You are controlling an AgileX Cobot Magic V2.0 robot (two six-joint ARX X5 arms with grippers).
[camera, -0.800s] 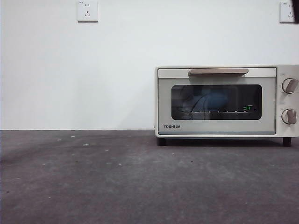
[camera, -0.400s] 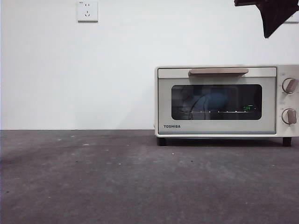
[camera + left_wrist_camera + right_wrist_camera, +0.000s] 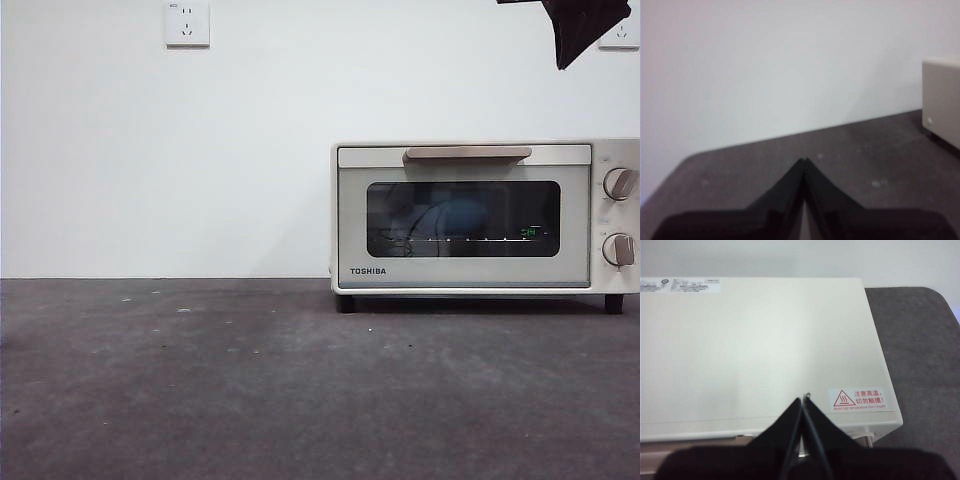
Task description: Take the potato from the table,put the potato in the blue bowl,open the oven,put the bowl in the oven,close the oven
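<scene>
**Oven shut, bowl inside, right arm parked up top**

Since half a second ago, that black tip at the top right corner of the front view has nudged a touch up and left; nothing else has budged.

We can see the blue bowl (image 3: 462,217) dimly through the dark glass of the oven (image 3: 470,215), sitting on the wire rack behind the closed door. We can't make out the potato through the glass. The oven stands on the table (image 3: 250,380) toward the right, tan handle (image 3: 467,153) across the top of the door, two knobs (image 3: 620,184) on its right side.

Our right gripper (image 3: 804,401) hangs above the oven's cream top, near the red warning sticker (image 3: 857,399), jaws pressed together on nothing. Our left gripper (image 3: 804,162) sits off over bare table, well apart from the oven, which only shows as a corner at the edge of its view; its jaws are together too, empty.
</scene>
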